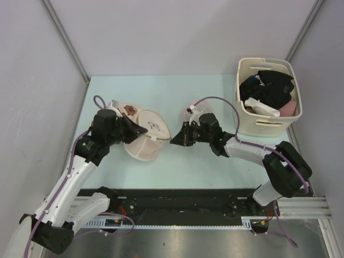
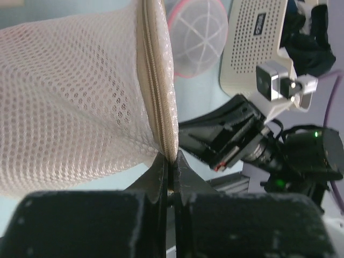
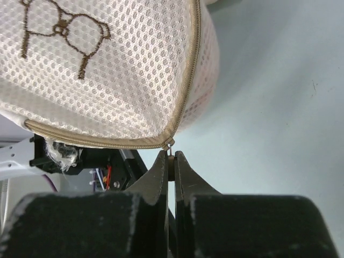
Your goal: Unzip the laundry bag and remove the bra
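Observation:
The laundry bag [image 1: 145, 137], a pale mesh drum with a small dark bow mark on its round end, sits left of centre between both grippers. My left gripper [image 1: 130, 130] is shut on the bag's zipper seam [image 2: 156, 80], its tips [image 2: 171, 161] pinching the edge. My right gripper [image 1: 173, 141] is at the bag's right side. In the right wrist view it [image 3: 171, 158] is shut on the small metal zipper pull [image 3: 170, 146] at the corner of the mesh bag [image 3: 107, 70]. The zipper looks closed along the visible stretch. The bra is hidden.
A cream slotted basket [image 1: 266, 128] with black and white clothes stands at the back right. A beige dome with a brown patch [image 1: 122, 107] lies behind the left gripper. A flat pink disc with white spokes [image 2: 196, 35] lies beyond the bag. Grey walls enclose the table.

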Controlling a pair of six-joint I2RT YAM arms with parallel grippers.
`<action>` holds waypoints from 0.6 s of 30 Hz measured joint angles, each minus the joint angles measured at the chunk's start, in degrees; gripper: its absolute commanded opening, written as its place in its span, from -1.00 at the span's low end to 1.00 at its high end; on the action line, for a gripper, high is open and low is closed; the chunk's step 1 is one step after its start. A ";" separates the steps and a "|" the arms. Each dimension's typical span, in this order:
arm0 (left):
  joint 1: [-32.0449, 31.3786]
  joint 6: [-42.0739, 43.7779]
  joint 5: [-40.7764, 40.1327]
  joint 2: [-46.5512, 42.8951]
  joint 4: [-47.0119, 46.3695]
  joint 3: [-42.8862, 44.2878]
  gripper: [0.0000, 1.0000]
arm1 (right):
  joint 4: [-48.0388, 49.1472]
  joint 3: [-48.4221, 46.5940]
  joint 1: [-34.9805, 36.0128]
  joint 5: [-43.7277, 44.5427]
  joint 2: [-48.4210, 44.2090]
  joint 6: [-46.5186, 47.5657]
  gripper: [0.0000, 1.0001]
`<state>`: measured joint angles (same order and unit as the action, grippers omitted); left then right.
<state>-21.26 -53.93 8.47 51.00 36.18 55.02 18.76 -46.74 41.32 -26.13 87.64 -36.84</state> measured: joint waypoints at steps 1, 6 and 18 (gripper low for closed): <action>0.00 0.17 0.76 0.00 0.04 0.02 -0.99 | 0.37 0.39 -0.70 -0.83 0.00 0.24 -1.00; 0.04 1.55 3.13 0.66 0.28 0.20 -0.99 | 0.28 1.73 -0.17 -1.20 -1.46 1.53 -1.00; 0.28 8.76 7.26 13.00 -4.76 3.26 1.00 | -10.78 4.00 15.93 25.99 -15.30 -4.11 -1.00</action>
<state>-20.97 -45.17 15.73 64.01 31.42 58.28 7.99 -42.74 57.25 -0.14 72.34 -40.95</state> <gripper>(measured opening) 0.988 0.024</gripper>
